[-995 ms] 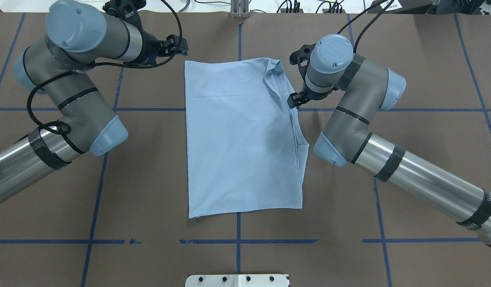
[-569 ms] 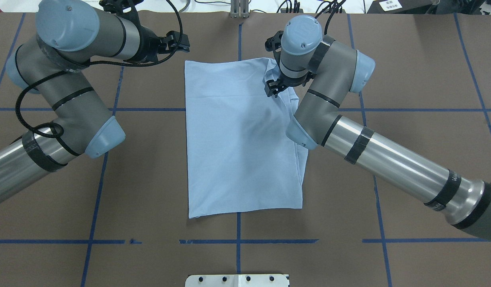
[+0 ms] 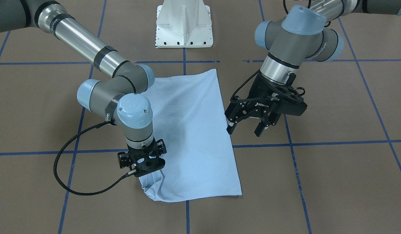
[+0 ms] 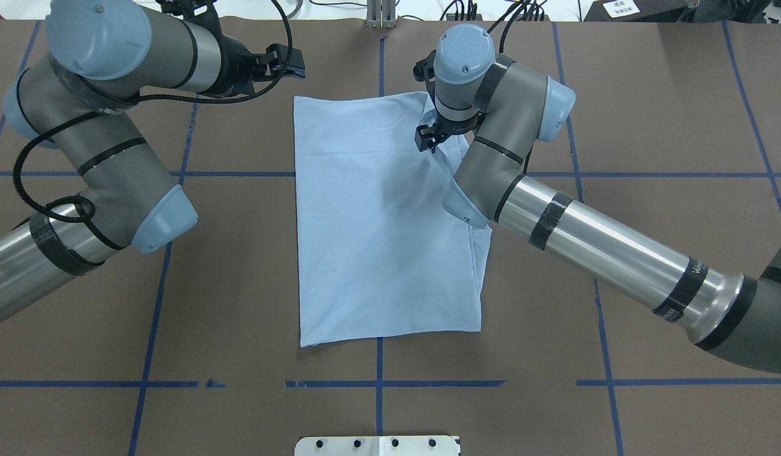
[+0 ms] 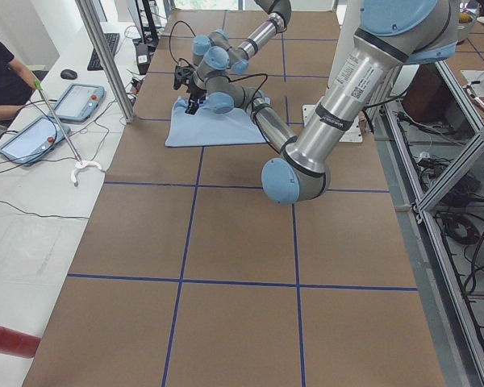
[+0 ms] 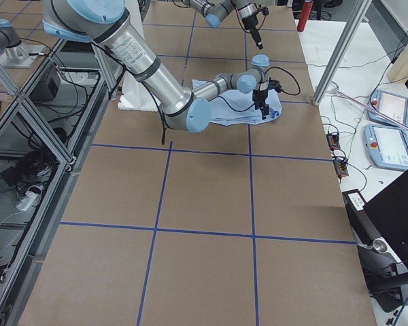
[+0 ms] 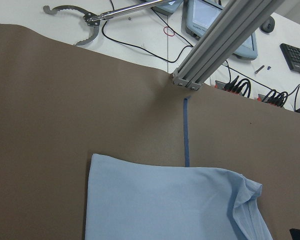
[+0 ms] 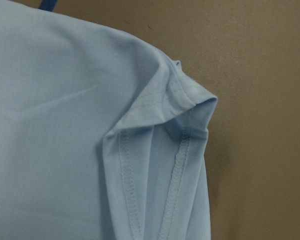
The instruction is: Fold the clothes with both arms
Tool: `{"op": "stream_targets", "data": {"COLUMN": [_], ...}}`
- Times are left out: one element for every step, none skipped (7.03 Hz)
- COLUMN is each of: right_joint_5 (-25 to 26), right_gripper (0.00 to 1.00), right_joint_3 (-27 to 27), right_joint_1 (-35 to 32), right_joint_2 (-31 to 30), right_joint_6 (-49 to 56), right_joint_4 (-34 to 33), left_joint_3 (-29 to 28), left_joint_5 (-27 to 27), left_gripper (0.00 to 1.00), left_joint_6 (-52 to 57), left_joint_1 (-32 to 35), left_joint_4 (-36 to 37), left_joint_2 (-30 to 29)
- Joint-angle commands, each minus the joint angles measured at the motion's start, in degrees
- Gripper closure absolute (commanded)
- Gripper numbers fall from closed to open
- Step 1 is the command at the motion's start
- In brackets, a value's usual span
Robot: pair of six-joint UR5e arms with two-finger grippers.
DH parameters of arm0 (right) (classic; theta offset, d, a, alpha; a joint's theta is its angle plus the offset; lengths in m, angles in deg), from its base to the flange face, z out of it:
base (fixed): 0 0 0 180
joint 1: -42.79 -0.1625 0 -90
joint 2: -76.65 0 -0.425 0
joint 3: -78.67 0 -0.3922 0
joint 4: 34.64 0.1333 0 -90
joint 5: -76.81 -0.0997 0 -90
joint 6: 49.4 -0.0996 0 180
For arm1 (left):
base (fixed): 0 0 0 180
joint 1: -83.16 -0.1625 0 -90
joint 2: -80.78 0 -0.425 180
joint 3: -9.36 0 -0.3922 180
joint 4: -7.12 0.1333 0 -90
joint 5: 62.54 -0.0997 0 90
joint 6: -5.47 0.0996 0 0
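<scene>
Brown worktop (image 4: pixel 238 285) gridded w/ blue tape lines (image 4: pixel 379 405), and we're looking at a light blue T-shirt (image 4: pixel 377 240) lying dead centre, folded into a tall rectangle, flat over most of its area. Its long right-hand edge shows stacked layers. Far-right corner's the messy bit: fabric bunched, a stitched hem (image 8: pixel 180 125) curled over on itself, clear in the right wrist cam.

Right gripper (image 3: pixel 143 165) is right on that bunched corner, pointing straight down, body just above the cloth. The jaws are wide apart, not pinching. Right arm (image 4: pixel 586 247) stretches across the shirt's right edge to get there.

Left gripper (image 3: pixel 244 131) is off the shirt, hanging above bare worktop just beside the garment's left edge near the far end, tilted, jaws spread wide, nothing in them. Left wrist cam looks down at the shirt's far edge and an aluminium post (image 7: pixel 215 45) at the worktop's rim.

White pedestal base (image 3: pixel 184 26) sits at the robot's side, well apart from the shirt.
</scene>
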Motion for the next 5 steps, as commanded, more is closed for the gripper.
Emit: {"op": "stream_targets", "data": {"right_joint_5": [0.00, -0.43, -0.79, -0.79, -0.70], "right_gripper": [0.00, 0.00, 0.00, 0.00, 0.00], "right_joint_3": [-0.88, -0.88, -0.88, -1.31, -2.01], "right_joint_1": [0.09, 0.18, 0.26, 0.26, 0.26], "right_joint_2": [0.33, 0.33, 0.33, 0.07, -0.02], "right_joint_6": [-0.01, -0.01, 0.08, 0.17, 0.69], "right_joint_4": [0.37, 0.37, 0.28, 0.37, 0.37], "left_joint_3": [-0.07, -0.24, -0.25, -0.25, -0.16], "left_joint_5": [0.03, -0.14, -0.06, 0.03, 0.12], "left_gripper": [0.00, 0.00, 0.00, 0.00, 0.00], "left_joint_6": [0.09, 0.09, 0.09, 0.09, 0.09], "left_joint_1": [0.00, 0.00, 0.00, 0.00, 0.00], "left_joint_4": [0.00, -0.09, 0.00, -0.09, -0.09], "left_joint_2": [0.09, 0.09, 0.09, 0.01, 0.01]}}
